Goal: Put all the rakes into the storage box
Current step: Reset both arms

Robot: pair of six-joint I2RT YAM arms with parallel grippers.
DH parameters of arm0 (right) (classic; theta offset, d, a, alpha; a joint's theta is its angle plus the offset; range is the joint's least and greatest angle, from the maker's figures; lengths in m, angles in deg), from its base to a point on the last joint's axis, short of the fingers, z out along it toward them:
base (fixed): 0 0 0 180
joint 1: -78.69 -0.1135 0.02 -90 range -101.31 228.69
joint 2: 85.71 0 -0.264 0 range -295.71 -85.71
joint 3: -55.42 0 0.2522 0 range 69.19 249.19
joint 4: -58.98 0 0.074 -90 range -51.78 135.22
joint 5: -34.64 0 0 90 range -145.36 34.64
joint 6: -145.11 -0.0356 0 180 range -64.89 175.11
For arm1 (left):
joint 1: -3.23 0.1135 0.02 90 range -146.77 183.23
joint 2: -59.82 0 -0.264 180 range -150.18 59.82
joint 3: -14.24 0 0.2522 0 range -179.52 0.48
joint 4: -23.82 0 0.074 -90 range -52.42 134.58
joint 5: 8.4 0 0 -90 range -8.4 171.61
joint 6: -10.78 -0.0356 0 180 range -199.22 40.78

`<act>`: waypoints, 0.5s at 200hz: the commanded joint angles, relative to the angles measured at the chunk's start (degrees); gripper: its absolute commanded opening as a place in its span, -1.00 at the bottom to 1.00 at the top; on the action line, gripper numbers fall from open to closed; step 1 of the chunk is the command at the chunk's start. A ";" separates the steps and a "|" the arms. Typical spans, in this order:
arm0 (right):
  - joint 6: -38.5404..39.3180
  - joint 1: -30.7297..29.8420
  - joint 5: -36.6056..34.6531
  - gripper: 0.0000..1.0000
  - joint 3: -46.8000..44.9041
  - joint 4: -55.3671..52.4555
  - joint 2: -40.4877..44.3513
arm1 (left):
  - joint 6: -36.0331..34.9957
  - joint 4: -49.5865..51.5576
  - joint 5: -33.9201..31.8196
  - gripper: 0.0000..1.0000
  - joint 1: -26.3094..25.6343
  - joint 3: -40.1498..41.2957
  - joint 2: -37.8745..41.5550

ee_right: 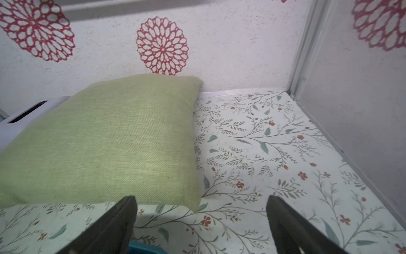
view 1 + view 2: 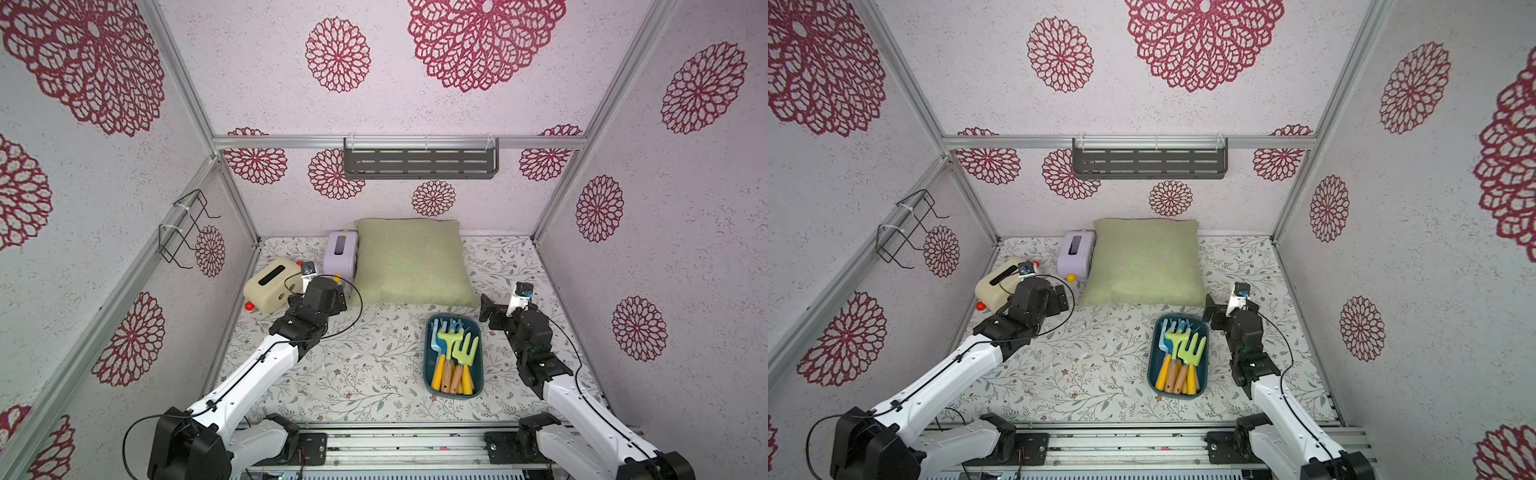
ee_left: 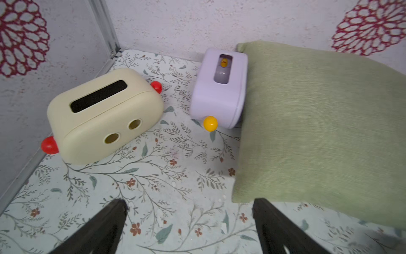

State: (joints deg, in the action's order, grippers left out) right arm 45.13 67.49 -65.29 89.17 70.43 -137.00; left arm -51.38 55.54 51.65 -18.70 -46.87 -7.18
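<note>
One pillow (image 2: 411,262) behind storage box (image 2: 478,370).

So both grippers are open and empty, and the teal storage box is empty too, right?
Not quite. The storage box is not empty: both top views show toy garden tools lying in it, green and blue heads, yellow and wooden handles. The left gripper and right gripper are open and empty, per the wrist views.

The right wrist view's edge cuts off most of the storage box (image 1: 145,249).
</note>
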 commanded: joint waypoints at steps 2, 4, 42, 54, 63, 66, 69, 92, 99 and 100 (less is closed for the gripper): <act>1.32 5.04 2.38 0.98 -4.29 13.27 0.62 | -5.07 -9.41 2.54 0.95 5.84 5.08 2.01; 1.18 5.46 2.38 0.98 -4.68 13.70 0.65 | -5.31 -10.02 2.71 0.95 6.24 5.58 2.04; -1.14 9.96 -1.05 0.98 -11.55 22.06 -1.18 | -10.23 -20.85 8.08 0.95 14.67 15.01 3.89; -1.45 10.06 -1.99 0.98 -12.86 24.88 -2.55 | -11.00 -20.85 9.37 0.95 16.52 15.69 5.09; -1.58 10.06 -2.67 0.98 -13.45 27.05 -4.09 | -12.15 -22.65 9.21 0.95 17.28 17.06 6.22; -1.66 10.06 -2.95 0.98 -13.69 27.87 -4.72 | -12.33 -23.21 9.26 0.95 17.57 17.48 6.67; -1.74 10.06 -3.16 0.98 -13.91 28.75 -5.36 | -12.71 -24.01 9.36 0.95 17.93 17.85 7.05; -2.46 10.06 -4.14 0.98 -15.78 35.94 -10.48 | -16.26 -32.42 10.90 0.95 20.94 23.20 9.41; -2.75 10.04 -4.21 0.98 -16.47 39.03 -12.17 | -18.12 -37.62 11.03 0.95 21.82 26.30 9.21; -2.80 10.05 -4.22 0.98 -16.56 39.34 -12.52 | -18.32 -38.42 11.05 0.95 21.92 26.76 9.15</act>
State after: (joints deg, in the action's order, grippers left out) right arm 44.24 77.26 -67.28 74.01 96.50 -145.83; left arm -63.54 32.57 60.24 0.59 -26.26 0.97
